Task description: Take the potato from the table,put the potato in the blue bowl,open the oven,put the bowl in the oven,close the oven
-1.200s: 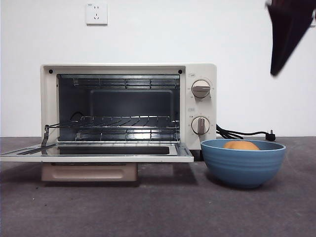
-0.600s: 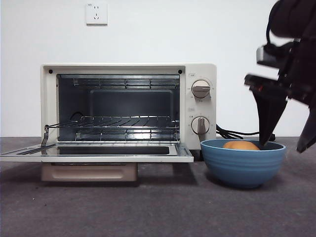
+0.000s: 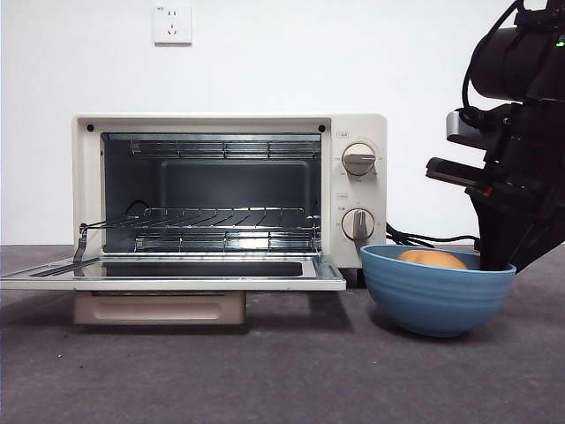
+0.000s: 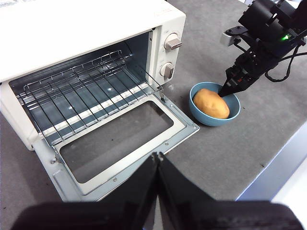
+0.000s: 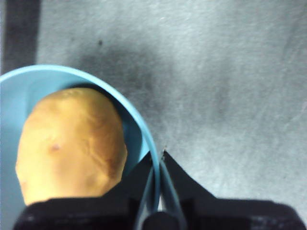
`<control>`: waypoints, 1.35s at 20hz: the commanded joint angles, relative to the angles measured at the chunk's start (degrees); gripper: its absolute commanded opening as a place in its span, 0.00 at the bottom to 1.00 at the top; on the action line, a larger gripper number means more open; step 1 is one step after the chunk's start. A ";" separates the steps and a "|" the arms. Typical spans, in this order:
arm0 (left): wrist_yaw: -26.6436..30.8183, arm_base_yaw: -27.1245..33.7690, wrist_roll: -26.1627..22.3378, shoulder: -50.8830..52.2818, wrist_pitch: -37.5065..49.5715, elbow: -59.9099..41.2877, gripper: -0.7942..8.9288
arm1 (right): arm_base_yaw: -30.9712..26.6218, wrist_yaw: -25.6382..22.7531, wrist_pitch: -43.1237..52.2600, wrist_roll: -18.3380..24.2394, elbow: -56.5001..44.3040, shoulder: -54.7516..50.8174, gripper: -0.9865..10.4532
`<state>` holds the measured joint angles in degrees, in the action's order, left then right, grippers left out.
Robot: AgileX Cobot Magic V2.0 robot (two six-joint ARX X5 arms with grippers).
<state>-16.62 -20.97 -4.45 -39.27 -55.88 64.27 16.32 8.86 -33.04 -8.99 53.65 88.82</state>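
The golden-brown potato (image 3: 433,259) (image 4: 211,103) (image 5: 72,143) lies inside the blue bowl (image 3: 437,305) (image 4: 209,120) (image 5: 145,136). That bowl stands on the table (image 3: 291,371) just right of the oven (image 3: 357,128) (image 4: 86,28). The oven's glass door (image 3: 177,276) (image 4: 115,143) hangs fully open and level. My right gripper (image 3: 499,258) (image 4: 225,91) (image 5: 160,155) reaches down at the bowl's right side, shut on its rim, one jaw inside and one outside. High up and clear of the open door, my left gripper (image 4: 157,157) is shut and holds nothing.
A wire rack (image 3: 221,219) sits inside the oven cavity. A black power cord (image 3: 428,238) lies behind the bowl. A wall socket (image 3: 172,24) is above the oven. The table's edge (image 4: 268,167) runs close beyond the bowl.
The right arm came down from the upper right corner to the bowl's right rim and shut on it. The bowl shifted slightly right.
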 commanded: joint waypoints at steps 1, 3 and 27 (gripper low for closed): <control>0.94 0.07 0.31 0.15 0.07 -0.24 0.07 | 0.33 0.26 -0.04 0.48 -0.22 -0.28 0.08; 2.80 0.07 -0.04 0.15 0.04 -0.24 0.07 | 1.88 0.20 -1.18 0.46 -0.22 -2.60 0.08; 2.69 0.04 -0.15 0.15 -2.10 -0.24 0.07 | 20.13 -9.29 5.64 -14.58 31.98 17.07 0.07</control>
<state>-13.76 -20.97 -4.47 -39.27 -57.95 64.27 36.49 -0.23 -27.55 -22.35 85.36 105.67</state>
